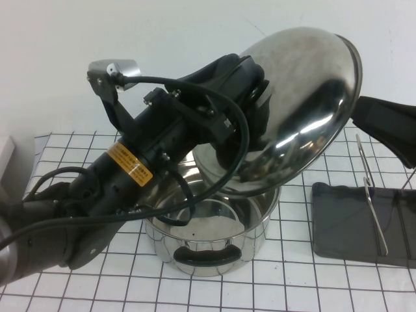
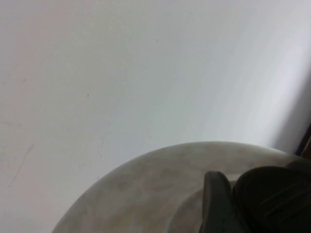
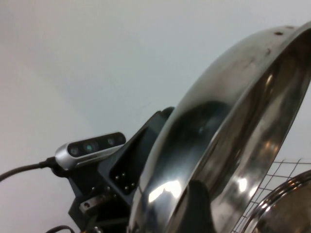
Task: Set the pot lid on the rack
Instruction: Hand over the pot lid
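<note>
The pot lid point(image 1: 305, 97) is a shiny steel dome, held tilted in the air above the pot point(image 1: 208, 240). My left gripper point(image 1: 259, 107) is shut on the lid's black knob point(image 2: 274, 194), which shows against the lid's top point(image 2: 146, 194) in the left wrist view. My right arm point(image 1: 383, 123) reaches in from the right, and its gripper shows at the lid's right rim. The right wrist view shows the lid point(image 3: 233, 121) edge-on and very close. The rack point(image 1: 370, 195) has thin wire uprights on a dark grey tray point(image 1: 351, 227), right of the pot.
The deep steel pot stands open on the checked mat point(image 1: 97, 286), its black handle point(image 1: 207, 255) facing me. A pale block point(image 1: 5, 159) sits at the left edge. The white wall is close behind.
</note>
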{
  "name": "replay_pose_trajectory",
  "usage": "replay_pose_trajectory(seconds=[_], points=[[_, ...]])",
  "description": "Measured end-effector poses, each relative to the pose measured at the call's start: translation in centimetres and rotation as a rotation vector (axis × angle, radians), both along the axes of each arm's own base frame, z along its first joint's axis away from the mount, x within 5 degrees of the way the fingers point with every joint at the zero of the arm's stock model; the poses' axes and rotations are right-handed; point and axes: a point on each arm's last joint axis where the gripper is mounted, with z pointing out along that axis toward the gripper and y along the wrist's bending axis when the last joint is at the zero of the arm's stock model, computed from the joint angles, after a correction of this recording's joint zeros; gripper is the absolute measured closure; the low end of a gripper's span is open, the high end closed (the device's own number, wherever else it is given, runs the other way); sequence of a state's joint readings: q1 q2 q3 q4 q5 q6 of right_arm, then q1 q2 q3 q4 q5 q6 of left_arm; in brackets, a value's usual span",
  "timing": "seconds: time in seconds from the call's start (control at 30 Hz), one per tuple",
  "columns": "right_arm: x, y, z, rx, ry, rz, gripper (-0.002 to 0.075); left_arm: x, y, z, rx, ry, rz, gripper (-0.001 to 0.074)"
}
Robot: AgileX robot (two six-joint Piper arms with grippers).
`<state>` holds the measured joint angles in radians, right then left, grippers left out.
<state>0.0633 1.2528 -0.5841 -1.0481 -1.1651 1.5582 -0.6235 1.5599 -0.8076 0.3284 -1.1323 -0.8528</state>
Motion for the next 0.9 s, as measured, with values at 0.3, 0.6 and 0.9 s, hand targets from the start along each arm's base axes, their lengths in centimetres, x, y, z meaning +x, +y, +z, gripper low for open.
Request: replay_pose_trajectory(seconds=[0.3,0.6,0.9], points=[[0.0,0.0,0.0,0.003,0.012,0.001,0.0214,0.3,0.3,0.2,-0.015,-0.012,0.055,0.0405],[0.0,0.0,0.1,0.011,0.013,0.006,0.0213,0.5,0.4,0.1,0.016,-0.048,0.097,0.0405],[0.0,0.0,0.2,0.014,0.012,0.006,0.0214,-0.6,-0.7,-0.1,0.076,-0.096,0.004,0.0405]])
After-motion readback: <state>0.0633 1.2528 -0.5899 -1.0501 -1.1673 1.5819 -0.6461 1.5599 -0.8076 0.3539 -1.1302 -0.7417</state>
